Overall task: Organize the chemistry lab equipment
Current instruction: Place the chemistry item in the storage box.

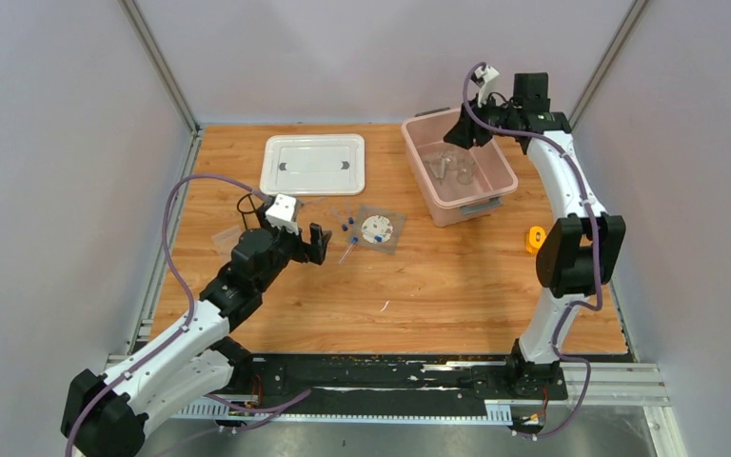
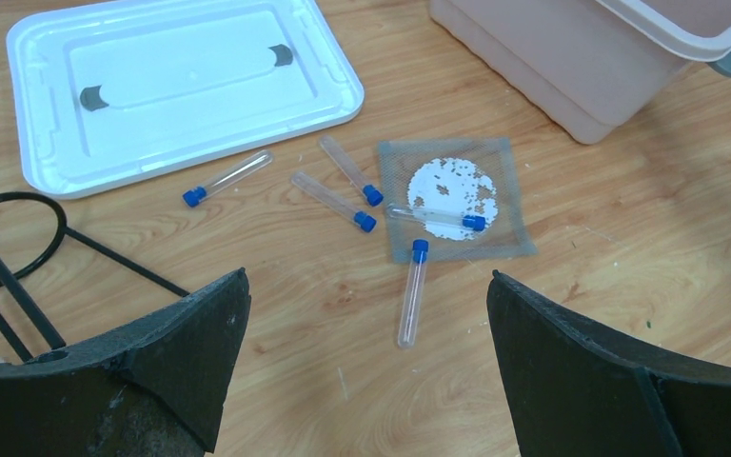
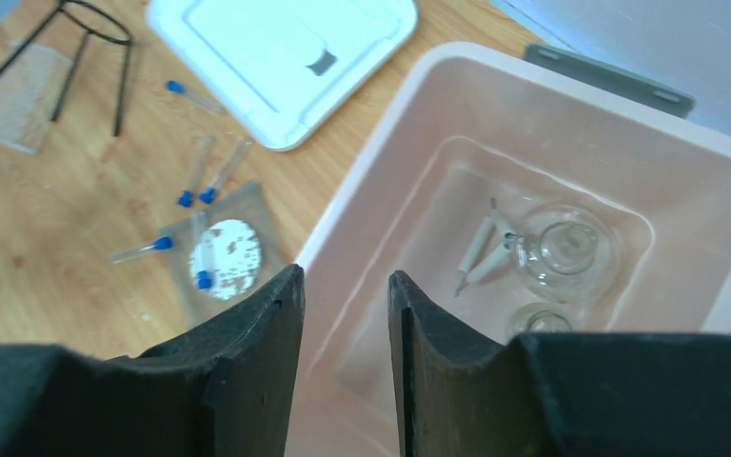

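Far left of the overhead view: black wire ring tripod (image 1: 247,208) standing on the wood, just left of the left gripper (image 1: 316,246). Gapes at full spread, pinching nothing and touching nothing; hangs above the table, with two dark fingers (image 2: 152,381) in the lower corners of the wrist view. Upper left of centre: white lid (image 1: 312,164) flat on the table. Centre: tiny blue-capped tubes (image 1: 347,228) scattered loose, one lying across the mesh square with a white disc (image 1: 379,230). Right of centre: pink bin (image 1: 417,162), with a small triangle (image 3: 484,255) and a glass flask (image 3: 566,252) on its floor. Upper right: right gripper (image 1: 459,133) above the bin, fingers parted by a narrow gap, nothing between them. Far right: small orange object (image 1: 534,238) on the table.
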### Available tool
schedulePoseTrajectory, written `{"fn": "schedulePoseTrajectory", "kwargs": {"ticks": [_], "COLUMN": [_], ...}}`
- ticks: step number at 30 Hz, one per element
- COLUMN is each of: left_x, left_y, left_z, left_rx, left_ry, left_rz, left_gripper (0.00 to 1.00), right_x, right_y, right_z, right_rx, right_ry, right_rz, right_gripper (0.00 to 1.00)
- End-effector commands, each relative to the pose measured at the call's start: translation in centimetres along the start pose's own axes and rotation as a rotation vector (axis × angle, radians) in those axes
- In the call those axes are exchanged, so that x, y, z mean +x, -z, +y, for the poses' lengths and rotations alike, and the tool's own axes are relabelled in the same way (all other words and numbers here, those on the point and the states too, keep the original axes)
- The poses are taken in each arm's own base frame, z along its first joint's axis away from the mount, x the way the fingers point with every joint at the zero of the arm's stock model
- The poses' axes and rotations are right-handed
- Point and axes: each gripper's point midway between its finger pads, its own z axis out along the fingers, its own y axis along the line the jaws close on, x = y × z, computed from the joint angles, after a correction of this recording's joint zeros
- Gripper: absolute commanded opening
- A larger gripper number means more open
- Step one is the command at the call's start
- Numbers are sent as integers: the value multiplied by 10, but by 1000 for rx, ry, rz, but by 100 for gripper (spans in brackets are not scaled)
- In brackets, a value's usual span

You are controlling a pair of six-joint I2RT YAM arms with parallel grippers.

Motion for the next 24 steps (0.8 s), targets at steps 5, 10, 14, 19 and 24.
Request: {"fn": "schedulePoseTrajectory", "kwargs": {"ticks": [5,10,14,19,24], "left_x": [-22,-28,-32,-35,-27], "left_y": [-1,-6,-8,-8,-9], "left_z": [26,39,47,62,84], "left_rx": [-111,-156,-181,-236,-298], "left_ry": [108,166,202,230,273], "left_rz": [-38,-26,-18,-10,38], "left_gripper": [100,100,100,100,100], "right_x": [-18,1,17,25,30], "right_y": [51,69,75,77,76], "right_z": [92,132,145,149,151], "right_rx": [-268,-408,-432,-427,-441], "right_ry": [-8,-42,-33,-7,-12], "right_rz": [-88,-98,-121,-132,-129], "right_gripper": [39,40,40,41,41]}}
